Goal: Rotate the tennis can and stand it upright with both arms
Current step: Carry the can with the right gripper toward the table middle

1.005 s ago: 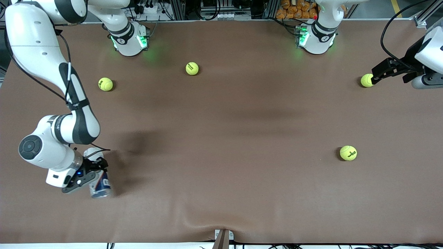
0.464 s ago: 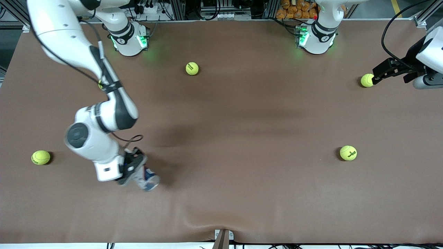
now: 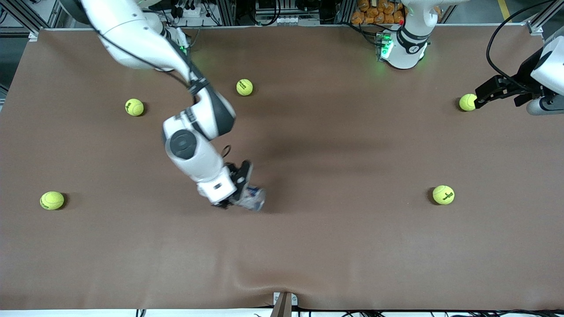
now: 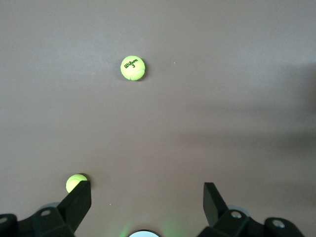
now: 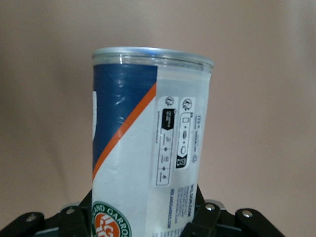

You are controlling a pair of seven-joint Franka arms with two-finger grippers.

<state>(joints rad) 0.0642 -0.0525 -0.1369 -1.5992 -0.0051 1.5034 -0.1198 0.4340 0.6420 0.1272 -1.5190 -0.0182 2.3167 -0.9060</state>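
The tennis can, clear plastic with a white and dark-blue label and a silvery rim, is held in my right gripper over the middle of the table. In the right wrist view the can fills the middle, rim end pointing away from the wrist, and my right gripper is shut on its white label end. My left gripper is open and empty at the left arm's end of the table, beside a tennis ball. It also shows open in the left wrist view.
Loose yellow-green tennis balls lie on the brown table: one near the bases, one and one toward the right arm's end, two toward the left arm's end. The left wrist view shows two balls.
My right arm has swung the tennis can from the right arm's end of the table to its middle, uncovering a ball there. The left arm has stayed still.
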